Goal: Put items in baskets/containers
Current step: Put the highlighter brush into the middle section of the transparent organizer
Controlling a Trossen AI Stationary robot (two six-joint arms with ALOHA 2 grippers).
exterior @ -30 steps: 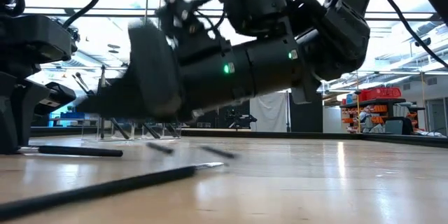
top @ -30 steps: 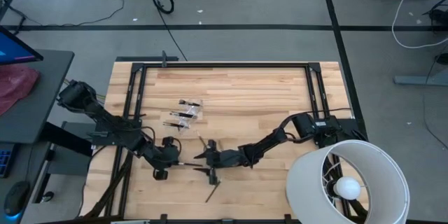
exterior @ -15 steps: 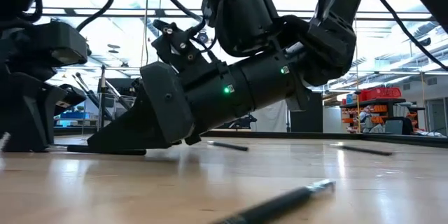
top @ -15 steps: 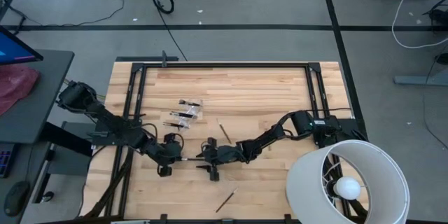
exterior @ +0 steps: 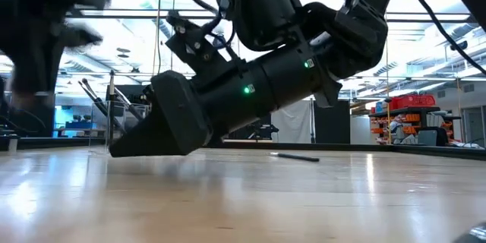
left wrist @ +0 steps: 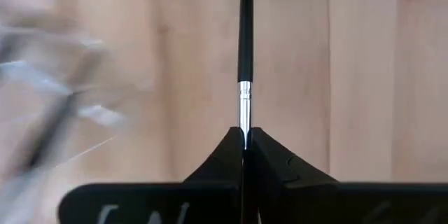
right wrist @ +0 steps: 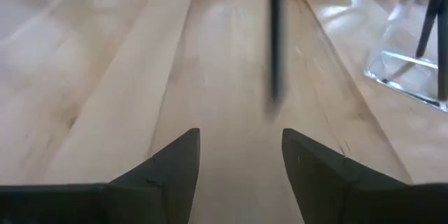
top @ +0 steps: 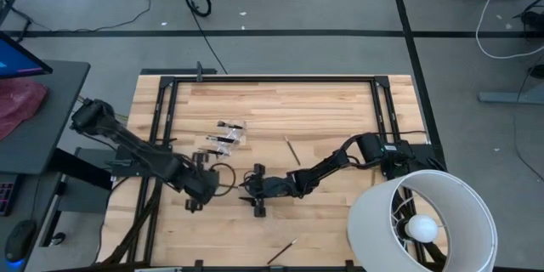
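Left wrist view shows the left gripper (left wrist: pixel 243 136) with jaws clenched on a brush (left wrist: pixel 245 35), its tip hidden. The clear box (top: pixel 226 136) is hard to see. The right gripper (right wrist: pixel 241 157) has jaws wide apart, holding nothing. Two brushes (top: pixel 291 150) lie on open bench (top: pixel 331 102), one (top: pixel 281 252) near the front edge.

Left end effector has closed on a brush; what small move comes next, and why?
Probably lift the left end effector and carry its brush toward the clear container, since the brush is pinched at its ferrule and the container sits just beyond.
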